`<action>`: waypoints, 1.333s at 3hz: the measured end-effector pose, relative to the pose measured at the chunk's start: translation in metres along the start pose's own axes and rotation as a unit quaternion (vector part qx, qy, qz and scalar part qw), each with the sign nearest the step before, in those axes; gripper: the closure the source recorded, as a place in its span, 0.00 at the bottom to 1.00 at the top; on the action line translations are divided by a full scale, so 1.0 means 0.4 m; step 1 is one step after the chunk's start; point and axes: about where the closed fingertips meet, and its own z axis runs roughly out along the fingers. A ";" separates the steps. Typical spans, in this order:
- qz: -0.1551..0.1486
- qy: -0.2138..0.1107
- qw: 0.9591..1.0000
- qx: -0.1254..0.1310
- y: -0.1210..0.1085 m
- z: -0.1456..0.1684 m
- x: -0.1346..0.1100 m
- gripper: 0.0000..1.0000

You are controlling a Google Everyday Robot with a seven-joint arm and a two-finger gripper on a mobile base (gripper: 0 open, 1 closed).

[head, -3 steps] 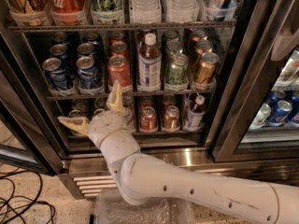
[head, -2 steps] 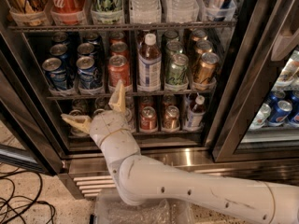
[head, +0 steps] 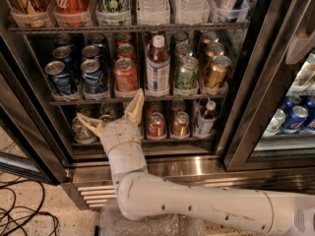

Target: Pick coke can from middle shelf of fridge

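Note:
The coke can [head: 126, 75] is red with a silver top. It stands at the front of its row on the middle shelf [head: 98, 101] of the fridge [head: 197, 167], between blue cans [head: 92, 76] on its left and a clear bottle with a white cap [head: 157, 68] on its right. More red cans stand behind it. My gripper [head: 112, 115] is open and empty. It is below and slightly left of the coke can, in front of the lower shelf, with one fingertip [head: 136, 106] near the middle shelf's front edge.
Green cans [head: 187, 73] and gold cans [head: 215, 72] fill the right of the middle shelf. The lower shelf holds small cans [head: 156, 125] and a bottle [head: 205, 118]. The upper shelf [head: 147, 27] carries large containers. The door frame [head: 248, 97] stands right; cables [head: 24, 205] lie on the floor at left.
My gripper has shifted a little to the right, toward the spot under the coke can. It stays open. The cans have not moved.

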 end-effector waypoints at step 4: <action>0.011 -0.014 0.999 0.050 -0.042 0.015 0.010 0.21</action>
